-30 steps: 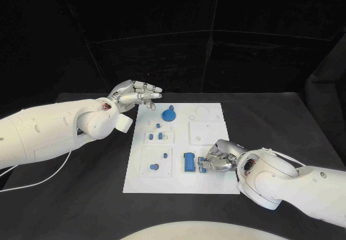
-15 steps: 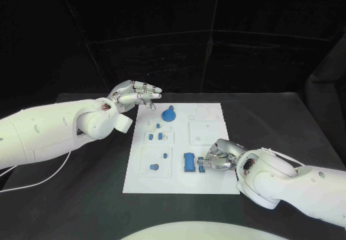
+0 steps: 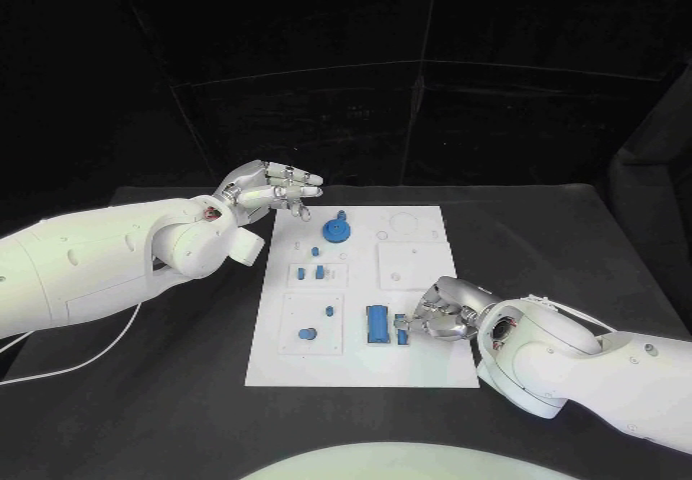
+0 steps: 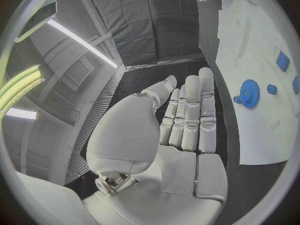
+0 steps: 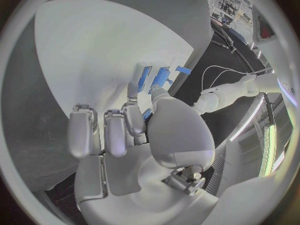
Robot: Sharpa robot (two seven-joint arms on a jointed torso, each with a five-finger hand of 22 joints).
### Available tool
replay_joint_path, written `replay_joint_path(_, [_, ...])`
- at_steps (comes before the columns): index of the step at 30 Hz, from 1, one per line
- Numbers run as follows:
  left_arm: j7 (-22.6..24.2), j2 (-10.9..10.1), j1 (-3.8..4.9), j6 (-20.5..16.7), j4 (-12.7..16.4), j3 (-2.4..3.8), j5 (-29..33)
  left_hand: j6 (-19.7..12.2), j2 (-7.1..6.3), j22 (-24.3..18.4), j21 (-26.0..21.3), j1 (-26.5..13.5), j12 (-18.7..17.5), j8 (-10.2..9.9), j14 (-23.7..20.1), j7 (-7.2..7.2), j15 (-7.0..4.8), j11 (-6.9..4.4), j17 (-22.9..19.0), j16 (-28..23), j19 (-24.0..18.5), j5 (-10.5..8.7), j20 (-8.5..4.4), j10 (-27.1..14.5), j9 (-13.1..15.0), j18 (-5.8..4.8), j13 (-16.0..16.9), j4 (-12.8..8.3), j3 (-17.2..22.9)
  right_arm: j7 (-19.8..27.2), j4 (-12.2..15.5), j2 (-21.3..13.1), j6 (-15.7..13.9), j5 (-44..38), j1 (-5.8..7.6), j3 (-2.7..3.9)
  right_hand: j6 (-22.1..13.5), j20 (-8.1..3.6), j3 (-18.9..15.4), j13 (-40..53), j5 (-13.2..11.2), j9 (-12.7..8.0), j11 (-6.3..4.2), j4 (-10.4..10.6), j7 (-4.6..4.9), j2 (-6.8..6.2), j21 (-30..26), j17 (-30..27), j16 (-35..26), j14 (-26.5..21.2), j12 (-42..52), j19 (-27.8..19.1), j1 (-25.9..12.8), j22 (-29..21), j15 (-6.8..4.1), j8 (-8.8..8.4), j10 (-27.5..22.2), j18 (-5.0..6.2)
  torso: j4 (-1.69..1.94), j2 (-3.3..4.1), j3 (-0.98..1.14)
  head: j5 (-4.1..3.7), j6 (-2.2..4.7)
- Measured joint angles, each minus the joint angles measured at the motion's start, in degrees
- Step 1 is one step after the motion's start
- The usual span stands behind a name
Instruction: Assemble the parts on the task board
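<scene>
Task board (image 3: 418,370) lies lengthwise at table (image 3: 159,400) centre, near edge toward the robot. Parts on board: gear-shaped piece (image 3: 338,232) w/ a small knob beside it at far end; two short pegs (image 3: 310,271) mid-board; one block (image 3: 307,334) and a small peg (image 3: 330,311) on the near-left plate; long bar (image 3: 378,324) upright in its slot nr. the right hand.

Left hand (image 3: 274,188) hovers off the board's far-left corner, fingers straight and side by side, palm empty; no contact w/ board. In left wrist view the gear (image 4: 249,93) sits to the right of the fingers.

Right hand (image 3: 440,315) rests at the board's near-right edge, fingers curled down onto a small blue piece (image 3: 402,336) just beside the long bar; whether it pinches or only touches that piece: cannot tell. Bar stands close to the left of the fingers.

Bare table flanks both long edges of the board; a white cable (image 3: 87,362) trails under the left arm.
</scene>
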Motion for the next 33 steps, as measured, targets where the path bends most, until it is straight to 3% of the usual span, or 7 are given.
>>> replay_joint_path(10, [0.0,-0.1,0.00,0.0,-0.1,0.00,0.0,0.0,0.00,0.0,0.0,0.0,0.0,0.0,0.0,0.00,0.00,0.00,0.0,0.0,0.0,0.00,0.00,0.0,0.0,0.00,0.0,0.0,0.0,3.0,0.1,-1.5,1.0,0.0,0.00,-0.01,-0.7,0.00,-1.3,-0.2,-1.0,0.0,0.03,-2.8,0.27,0.13,-0.2,-0.1,-0.3,0.0,-0.5,0.0,4.8,0.0,0.00,0.00,0.0,0.00,0.00,-0.04,-0.02,0.03,0.33])
replay_joint_path(14, [0.0,-0.2,0.00,0.0,-0.1,0.00,0.0,0.0,0.00,0.0,0.0,0.0,0.0,0.0,0.0,0.00,0.00,0.00,0.0,0.0,0.0,0.00,0.00,0.0,0.0,0.00,0.0,0.0,0.0,5.4,-0.1,-2.0,0.7,0.5,0.00,-0.01,-3.6,0.15,-1.7,-1.2,-1.0,-0.8,1.07,-3.2,1.33,1.02,-1.4,-1.5,-1.4,-0.1,-1.8,-1.2,5.7,0.0,0.15,-1.49,-1.1,-0.01,0.03,-0.04,-0.02,0.09,0.42])
replay_joint_path(19, [0.1,-0.2,0.00,0.0,-0.1,-0.02,0.0,0.0,0.02,-0.1,0.0,0.0,0.0,0.0,0.0,0.00,0.00,0.00,-0.1,0.0,0.0,0.00,0.00,0.0,0.0,0.00,0.0,0.0,0.0,12.2,-0.9,-3.2,-0.7,4.9,0.00,-0.01,-7.6,1.56,-2.4,-8.8,0.0,-2.8,2.64,-4.9,3.69,2.29,-4.6,-6.7,-4.8,-0.1,-11.8,-4.8,10.3,-4.1,2.00,-4.80,-6.8,0.24,0.03,-0.09,-0.02,0.09,0.76])
replay_joint_path(25, [0.3,-0.2,-0.13,0.1,-0.1,-0.04,0.6,0.3,0.46,-0.4,-0.4,-0.5,0.4,0.0,0.0,-0.32,0.00,0.00,-0.4,-0.4,0.0,0.00,0.00,0.0,0.0,0.01,0.0,0.2,-0.6,25.3,-3.6,-4.9,-2.3,18.6,0.88,-0.03,-9.5,2.79,0.2,-30.1,-0.9,-5.7,4.23,-8.2,5.13,4.66,-24.9,-36.8,-30.5,-8.8,-38.8,-23.0,17.7,-29.8,3.40,-7.65,-19.5,6.28,0.03,-0.24,-0.01,-0.21,1.58])
replay_joint_path(28, [0.5,-0.1,-0.27,0.1,-0.2,-0.07,1.4,0.7,0.77,-1.2,-2.0,-0.8,0.4,0.3,-1.7,-0.71,0.18,-0.21,-1.4,-2.6,-1.4,0.00,0.00,0.2,0.1,0.00,-0.3,0.5,-0.8,32.8,-6.5,-4.9,-2.4,27.5,2.08,0.01,-9.8,4.17,2.3,-40.1,-1.2,-7.5,6.07,-8.6,6.57,4.42,-34.1,-44.8,-43.4,-14.6,-49.5,-28.0,19.7,-36.9,5.07,-9.56,-22.1,6.28,0.04,-0.41,-0.01,-0.42,2.22])
replay_joint_path(30, [0.8,0.0,-0.34,0.0,-0.5,-0.07,2.0,0.7,1.01,-2.7,-4.5,-1.1,-0.7,0.3,-4.5,-0.72,0.54,-0.21,-3.5,-6.7,-4.2,0.00,0.43,0.2,0.1,-0.01,-0.7,0.6,-1.0,36.9,-8.7,-4.6,-2.2,32.8,3.00,0.04,-10.2,5.54,4.1,-46.7,-1.9,-9.2,7.25,-8.6,8.12,3.72,-40.9,-49.7,-52.4,-18.9,-55.2,-32.2,20.6,-41.1,7.34,-11.27,-23.0,6.27,0.09,-0.58,-0.02,-0.59,2.72])
replay_joint_path(33, [1.3,0.3,-0.53,0.0,-1.3,-0.07,3.1,0.2,0.57,-5.7,-9.4,-1.7,-2.6,-0.6,-9.2,-0.23,2.28,0.58,-7.2,-14.1,-9.6,0.00,1.68,-0.6,-0.2,-0.01,-1.0,1.2,-0.6,42.7,-13.2,-3.2,-1.7,40.6,4.40,0.38,-11.0,8.13,6.3,-54.5,-3.2,-11.5,9.03,-8.7,9.00,3.16,-49.6,-56.2,-63.5,-24.8,-61.0,-36.0,21.1,-46.6,10.32,-13.64,-24.4,6.27,0.16,-0.87,-0.08,-0.90,3.66])
